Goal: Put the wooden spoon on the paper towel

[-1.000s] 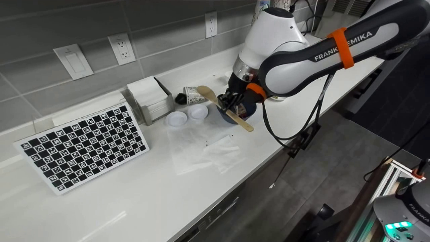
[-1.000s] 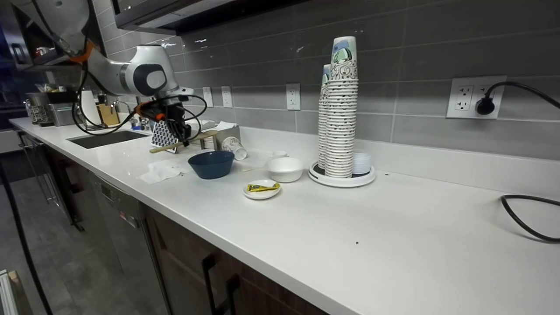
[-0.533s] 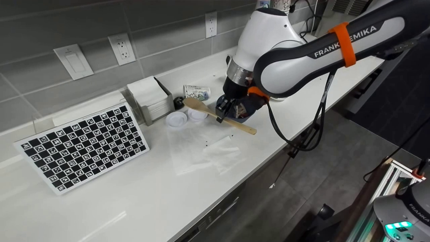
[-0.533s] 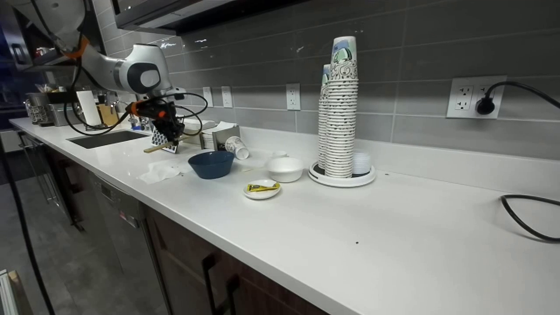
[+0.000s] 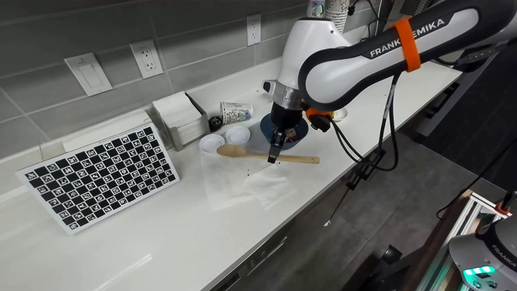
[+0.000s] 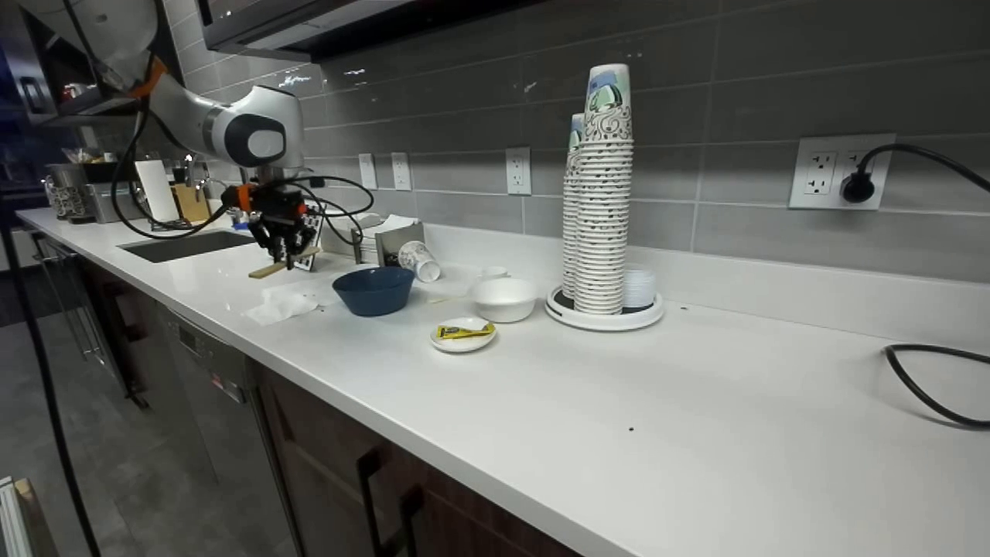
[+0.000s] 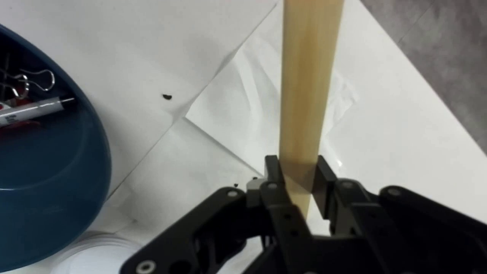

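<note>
My gripper [image 5: 273, 159] is shut on the long handle of the light tan wooden spoon [image 5: 299, 159]. In the wrist view the spoon handle [image 7: 309, 83] sits between the gripper fingertips [image 7: 298, 173] and runs up out of the picture. The spoon's bowl end points toward the two small white lids. The spoon is held above the counter, over the far part of the thin, wrinkled white paper towel [image 5: 264, 188]. The paper towel also shows under the handle in the wrist view [image 7: 224, 110]. In an exterior view the spoon's handle end [image 6: 267, 271] shows behind the paper towel [image 6: 280, 305].
A blue bowl [image 5: 265, 128] with clips and a pen stands close behind the gripper. Two white lids [image 5: 238, 135], a tipped paper cup [image 5: 236, 112], a napkin holder [image 5: 188, 131] and a checkered board [image 5: 101, 178] are nearby. The counter's front edge [image 5: 278, 230] is near the towel.
The gripper has moved lower and toward the towel, clear of the blue bowl's top. The held spoon has turned from slanting to nearly level across in an exterior view.
</note>
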Controlling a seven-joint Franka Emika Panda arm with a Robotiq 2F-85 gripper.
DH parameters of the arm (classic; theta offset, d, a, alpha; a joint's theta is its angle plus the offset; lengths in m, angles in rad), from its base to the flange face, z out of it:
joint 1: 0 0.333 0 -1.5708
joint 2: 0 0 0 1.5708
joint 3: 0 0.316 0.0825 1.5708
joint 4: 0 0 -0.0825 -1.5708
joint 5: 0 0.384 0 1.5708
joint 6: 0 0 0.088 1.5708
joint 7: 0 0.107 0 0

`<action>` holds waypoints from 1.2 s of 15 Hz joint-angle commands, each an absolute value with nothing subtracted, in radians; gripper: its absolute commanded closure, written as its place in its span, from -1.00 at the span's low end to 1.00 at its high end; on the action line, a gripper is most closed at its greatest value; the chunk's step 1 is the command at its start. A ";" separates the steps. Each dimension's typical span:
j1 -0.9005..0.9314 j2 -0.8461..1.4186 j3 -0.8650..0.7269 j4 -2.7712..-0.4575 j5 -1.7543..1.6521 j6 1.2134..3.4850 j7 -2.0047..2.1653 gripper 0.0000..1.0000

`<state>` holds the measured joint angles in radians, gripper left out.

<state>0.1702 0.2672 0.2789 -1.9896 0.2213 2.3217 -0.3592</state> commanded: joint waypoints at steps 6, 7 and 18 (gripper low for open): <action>0.187 0.414 0.326 -1.819 0.139 2.127 -0.630 0.86; 0.190 0.431 0.325 -1.799 0.131 2.115 -0.643 0.87; 0.202 0.595 0.276 -1.671 0.035 2.228 -0.493 0.01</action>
<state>0.1991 0.5513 0.2728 -1.7331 0.0512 2.2833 -0.5285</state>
